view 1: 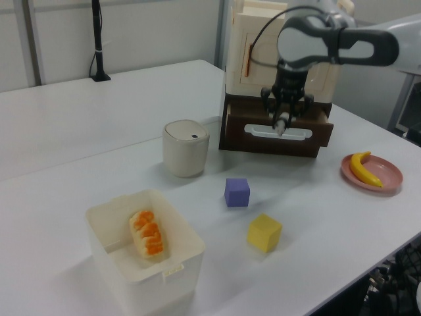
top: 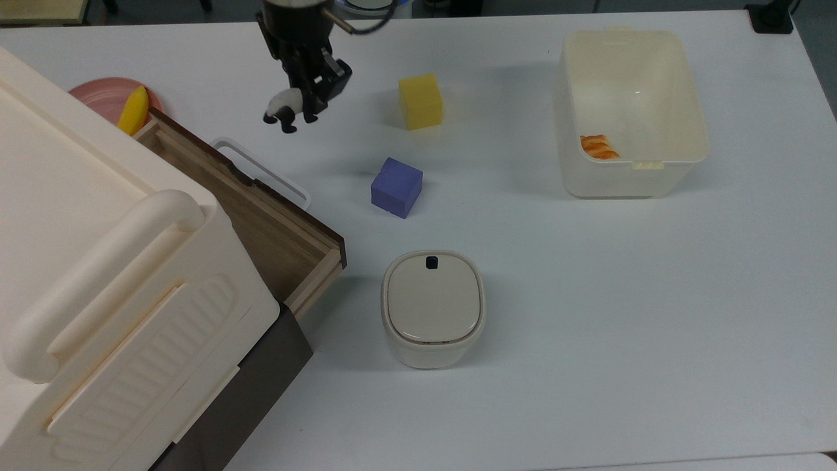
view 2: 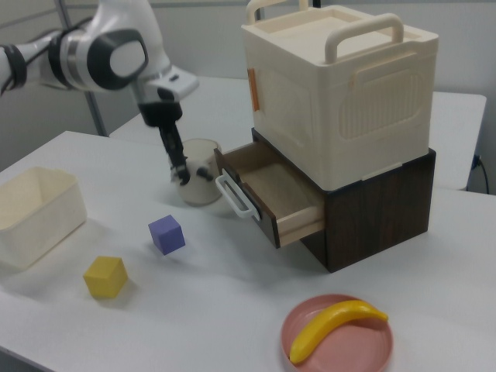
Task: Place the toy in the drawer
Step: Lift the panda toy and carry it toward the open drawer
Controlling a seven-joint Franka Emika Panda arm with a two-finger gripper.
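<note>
The toy (top: pixel 282 110), a tiny black-and-white panda, hangs in the air with my gripper (top: pixel 306 104) shut on it. In the top view it is above the table, just beyond the drawer's white loop handle (top: pixel 261 171). The wood-grain drawer (top: pixel 264 226) stands pulled out from under the cream cabinet (top: pixel 98 261). In the left view the gripper (view 1: pixel 281 125) and the toy (view 1: pixel 280 128) are in front of the dark drawer front (view 1: pixel 276 139). In the right view the gripper (view 2: pixel 182 173) holds the toy (view 2: pixel 198 174) to the left of the open drawer (view 2: pixel 271 192).
A purple cube (top: pixel 396 187) and a yellow cube (top: pixel 420 101) sit on the white table near the gripper. A small lidded bin (top: pixel 433 307) stands by the drawer's corner. A translucent bin (top: pixel 693 150) holds an orange food item (top: pixel 599 147). A banana (top: pixel 133 110) lies on a pink plate (top: pixel 98 91).
</note>
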